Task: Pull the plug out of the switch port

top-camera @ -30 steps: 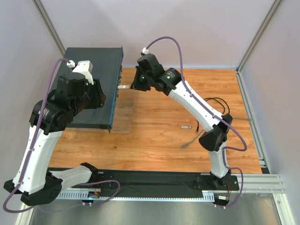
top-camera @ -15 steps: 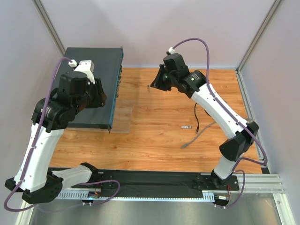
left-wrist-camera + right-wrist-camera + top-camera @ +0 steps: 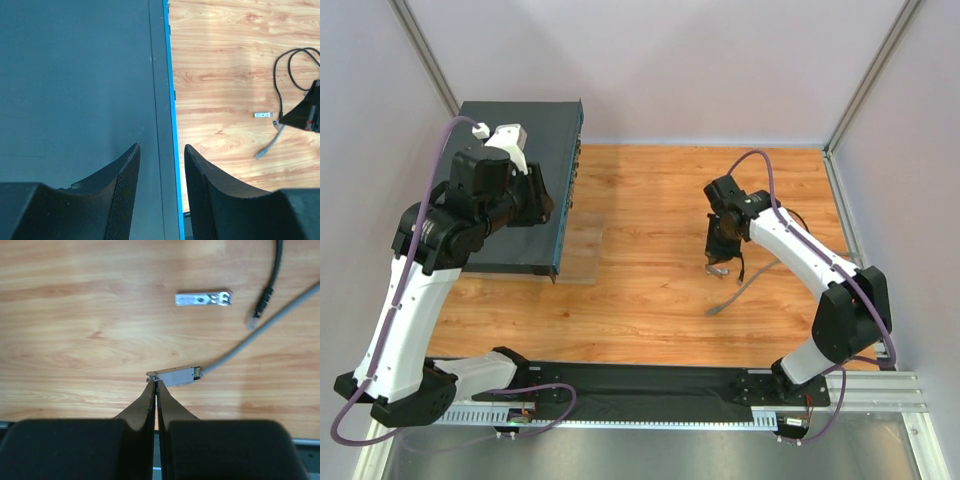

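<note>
slippage is the worry: the right gripper [image 3: 155, 385], closed tight, pinches only the near end of the small rectangular silver metal plug [image 3: 174, 375], which juts ahead of its fingertips, and the stiff round grey cable [image 3: 260, 330] lies loose on the table. the left gripper [image 3: 161, 155], half spread and empty, hangs over the edge of the flat, matte dark grey-teal metal switch [image 3: 75, 75].

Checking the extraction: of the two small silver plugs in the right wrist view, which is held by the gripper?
The nearer plug, pinched at its left end by the shut right gripper; the other plug lies loose on the table.
</note>
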Available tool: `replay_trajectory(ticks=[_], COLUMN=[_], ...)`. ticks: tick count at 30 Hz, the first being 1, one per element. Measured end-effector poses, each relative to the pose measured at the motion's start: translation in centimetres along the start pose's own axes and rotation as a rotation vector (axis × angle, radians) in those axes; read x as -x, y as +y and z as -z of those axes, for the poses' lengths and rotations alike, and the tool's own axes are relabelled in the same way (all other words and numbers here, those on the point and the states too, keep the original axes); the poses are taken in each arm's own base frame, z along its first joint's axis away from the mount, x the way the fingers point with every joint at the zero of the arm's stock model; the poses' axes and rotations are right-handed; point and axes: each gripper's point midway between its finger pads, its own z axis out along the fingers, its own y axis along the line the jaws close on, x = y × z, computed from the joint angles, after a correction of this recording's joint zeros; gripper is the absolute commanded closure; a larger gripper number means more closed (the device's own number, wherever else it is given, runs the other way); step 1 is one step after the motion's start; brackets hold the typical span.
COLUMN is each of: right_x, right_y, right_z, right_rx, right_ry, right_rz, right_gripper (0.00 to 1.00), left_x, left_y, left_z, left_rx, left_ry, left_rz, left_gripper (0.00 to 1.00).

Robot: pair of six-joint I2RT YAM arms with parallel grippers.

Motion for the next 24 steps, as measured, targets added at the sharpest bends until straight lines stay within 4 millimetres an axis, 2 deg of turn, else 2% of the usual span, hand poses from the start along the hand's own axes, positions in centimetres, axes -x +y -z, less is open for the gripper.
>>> replay_trajectory(ticks=[4,13,16,21,24], right_x=[-1.3,0.4,2.2,5.9,7.0], right_y=[-2.2,-5.7,-6.0,-5.1,-4.8], right_z=[-0.8,-4.3,-4.8,-4.9,-5.7], right_rx=[-0.087,-0.327,-0.39,-0.433,-0.45], right_ry=[0.031,0.027,-0.006,-0.088,-0.095], right_rz=[0.028,0.127,0.164,0.196,0.212], right_gripper=[1.0,1.0,1.0,1.0,0.99], left_x=[-0.1,0.0,0.1,0.2,0.1], left_y=[-0.3,-0.6,-0.5,-0.5,-0.6], left_z=[0.0,0.5,1.1,1.7,1.9], left_rx=[-0.015,-0.039,-0.045,-0.055,-0.064], left_ry=[0.004,-0.002,-0.015,-0.03,-0.032], left_rz=[0.003,0.008,0.011,0.017,0.018], left_gripper=[0.51,0.51,0.51,0.51,0.51])
